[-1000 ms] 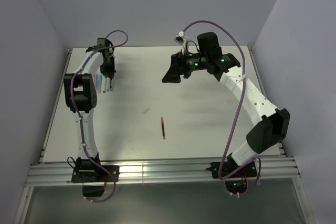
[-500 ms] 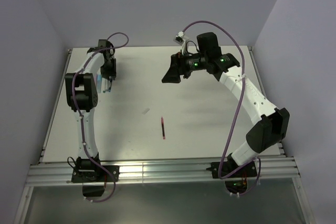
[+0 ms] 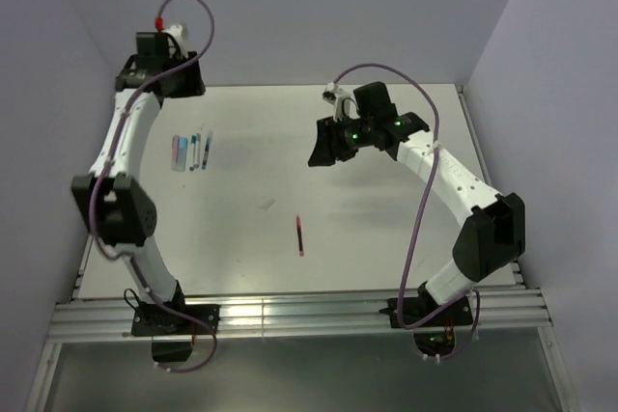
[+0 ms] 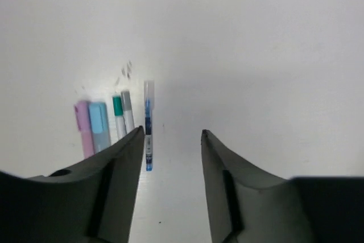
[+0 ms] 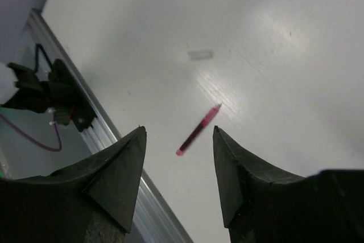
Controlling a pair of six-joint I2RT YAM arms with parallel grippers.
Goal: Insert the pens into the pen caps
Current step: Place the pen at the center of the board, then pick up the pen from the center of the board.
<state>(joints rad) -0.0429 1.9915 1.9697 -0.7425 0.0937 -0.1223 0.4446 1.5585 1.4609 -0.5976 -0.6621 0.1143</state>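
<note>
A red pen (image 3: 300, 234) (image 5: 198, 130) lies alone on the white table, with a small clear pen cap (image 3: 269, 205) (image 5: 200, 54) just beyond it. At the back left a row lies side by side: a pink piece (image 4: 83, 122), a light blue one (image 4: 100, 124), a teal-capped pen (image 4: 118, 115), a grey-capped pen (image 4: 127, 109) and a dark blue pen in a clear cap (image 4: 148, 132). My left gripper (image 3: 179, 82) (image 4: 172, 132) hangs open high above that row (image 3: 190, 151), holding nothing. My right gripper (image 3: 319, 153) (image 5: 179, 129) is open in the air over the red pen.
The table's metal front rail (image 3: 290, 314) (image 5: 85, 89) runs along the near edge, with the left arm's base (image 5: 51, 92) on it. Lilac walls close in the back and both sides of the table.
My left arm has risen up and back from the row of pens and its jaws have opened, leaving the blue pen on the table. My right gripper's jaws have narrowed a little.
</note>
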